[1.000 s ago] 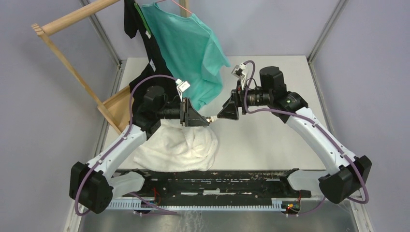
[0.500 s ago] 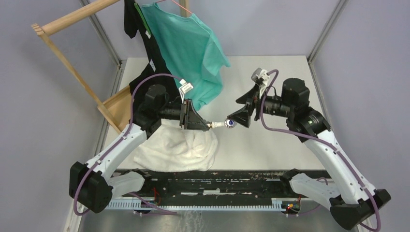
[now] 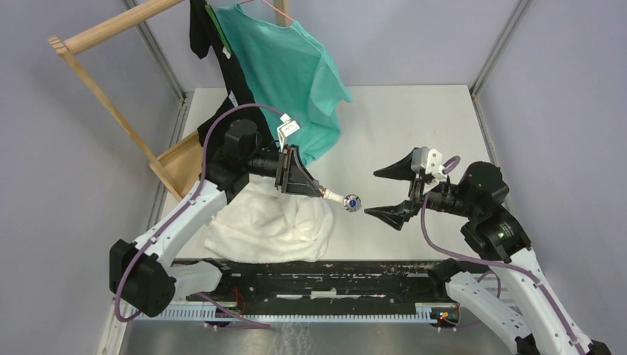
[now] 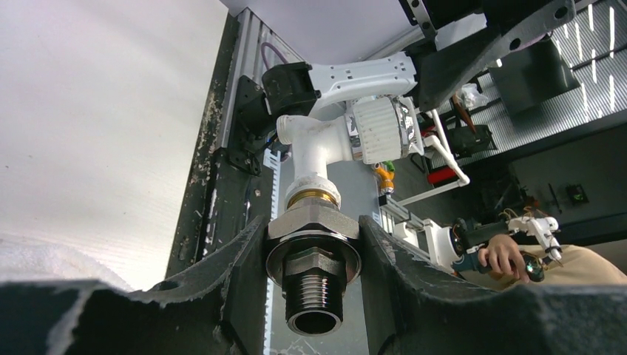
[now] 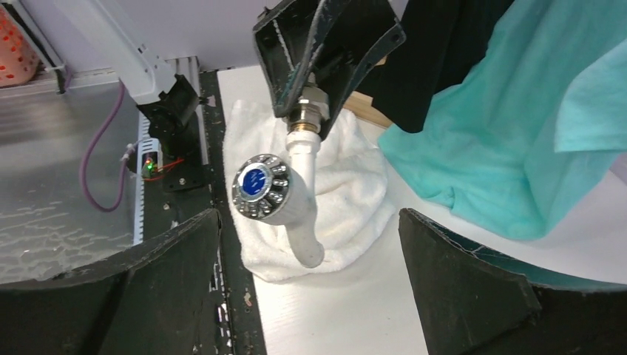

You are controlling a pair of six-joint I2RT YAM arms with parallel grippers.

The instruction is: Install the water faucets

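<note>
The left end effector (image 3: pixel 312 186) is clamped on the silver threaded fitting (image 4: pixel 313 237), holding the joined white spout (image 5: pixel 297 198) aloft beside the white towel (image 3: pixel 259 225), while the right end effector (image 3: pixel 373 193) stands wide open, empty, near the spout.

Room lies over the table (image 3: pixel 414 126) right of the faucet (image 3: pixel 347 200); towel (image 3: pixel 266 222) and shirts (image 3: pixel 296 74) crowd left.

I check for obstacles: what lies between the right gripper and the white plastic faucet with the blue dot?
Nothing; in the top view only bare white table shows between the right gripper and the white plastic faucet.
</note>
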